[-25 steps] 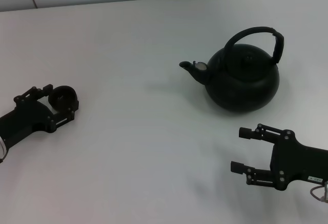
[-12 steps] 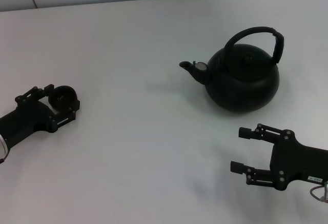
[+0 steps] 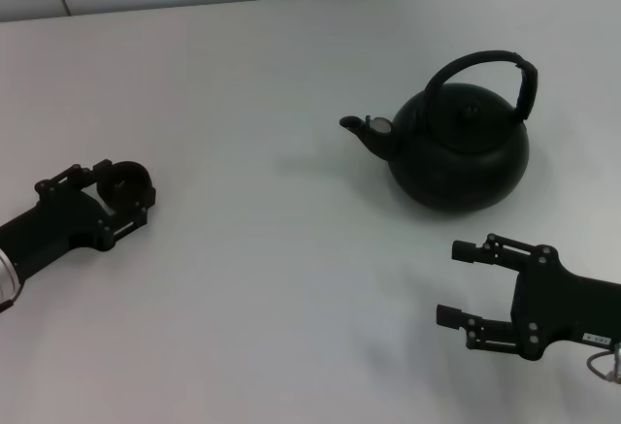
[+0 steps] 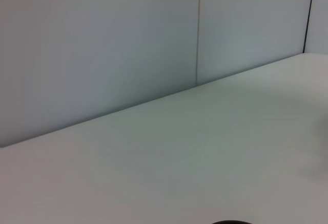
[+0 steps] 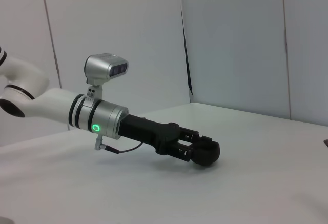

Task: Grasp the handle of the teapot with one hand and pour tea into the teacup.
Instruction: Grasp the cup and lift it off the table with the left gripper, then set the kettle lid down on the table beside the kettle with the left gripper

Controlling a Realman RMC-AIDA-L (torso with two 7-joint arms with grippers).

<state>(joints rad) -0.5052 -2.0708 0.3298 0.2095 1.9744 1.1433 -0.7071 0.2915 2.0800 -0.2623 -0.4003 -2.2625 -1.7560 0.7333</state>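
- Nearest to me, my right pincer [image 3: 458, 283] is hanging low over the bench [image 3: 272, 278] with its two fingers spread wide apart, gripping nothing and touching nothing. It's sitting exactly where it was a second ago, so it's just parked for now.
- A bit further out on my left, my left pincer [image 3: 124, 191] is clamped on the teacup [image 3: 123, 183], fingers hugging it on both sides. You can see the same thing in the right wrist view: the left pincer [image 5: 197, 148] with the little black teacup [image 5: 206, 153] at its tip, right down at the bench surface.
- What's changing: that left arm is creeping the teacup slightly to the right, toward the middle of the bench, compared with a second ago. I'm reading that as setting the cup up for the pour.
- Furthest out, the teapot [image 3: 459, 147] is standing upright on the right half of the bench, spout pointing left toward the cup but still well apart from it. Its handle [image 3: 485, 68] is arching over the lid, untouched, so the actual grasp and pour aren't started yet.
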